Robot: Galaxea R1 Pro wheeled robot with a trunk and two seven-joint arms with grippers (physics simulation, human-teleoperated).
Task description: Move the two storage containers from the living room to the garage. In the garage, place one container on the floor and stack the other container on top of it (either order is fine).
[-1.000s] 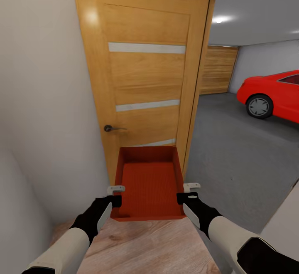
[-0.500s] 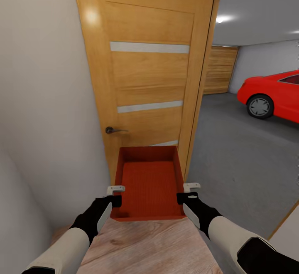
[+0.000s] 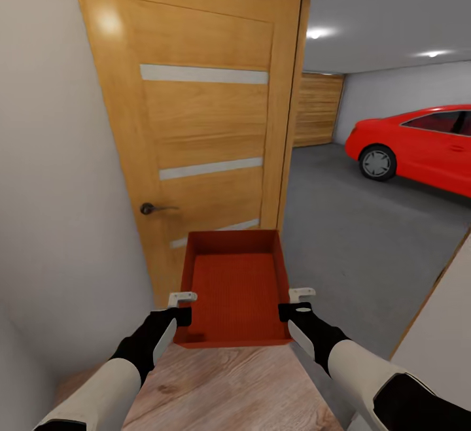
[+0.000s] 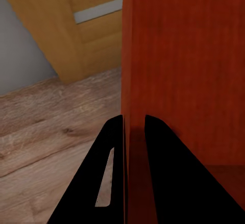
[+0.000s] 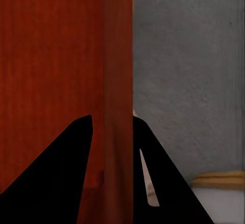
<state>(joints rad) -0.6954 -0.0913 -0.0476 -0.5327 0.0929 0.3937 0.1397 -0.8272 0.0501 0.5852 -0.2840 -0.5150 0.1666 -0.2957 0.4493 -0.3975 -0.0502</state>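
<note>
Red car [image 3: 418, 146] and slatted wooden wall panel [image 3: 317, 110] at right; white wall [image 3: 46, 189] at left.

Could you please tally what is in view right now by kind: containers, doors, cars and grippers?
Storage container: 1
Doors: 2, the open wooden door and the garage door
Red car: 1
Grippers: 2, left gripper and right gripper
Total: 6

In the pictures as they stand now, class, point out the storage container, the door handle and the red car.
storage container [image 3: 237, 290]: head view, on its ribbed inner bottom.
door handle [image 3: 150, 208]: head view, on the round knob end of the lever.
red car [image 3: 418, 146]: head view, on its side body panel.
</note>
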